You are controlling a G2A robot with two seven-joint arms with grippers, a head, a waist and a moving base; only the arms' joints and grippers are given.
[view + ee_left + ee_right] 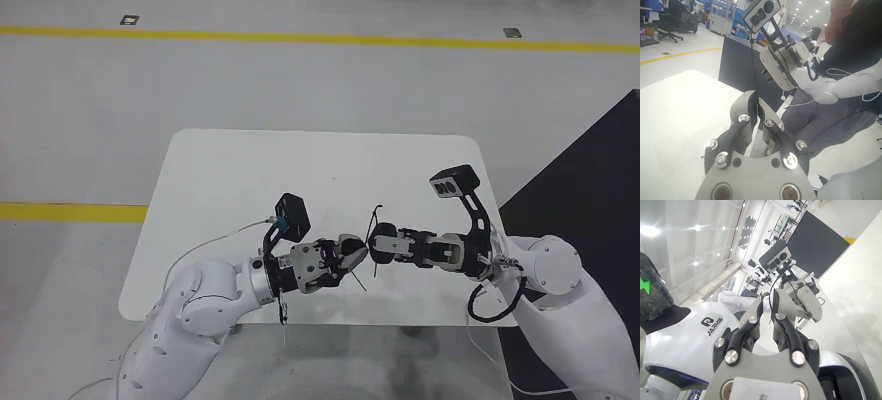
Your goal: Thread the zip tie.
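Both arms meet above the front middle of the white table [250, 180]. My left gripper [352, 250] and right gripper [378, 243] face each other tip to tip. A thin black zip tie [374, 222] sticks up and curls between them. In the left wrist view, the left gripper [756, 97] is shut on a thin strand of the zip tie [753, 62] that rises out of its tips. The right gripper [767, 296] is nearly closed, and the zip tie [770, 317] runs along one pad.
A black partition [590, 170] stands beside the table on the right arm's side. The table's far half [320, 160] is bare white surface. Grey floor with yellow lines [300, 38] surrounds it.
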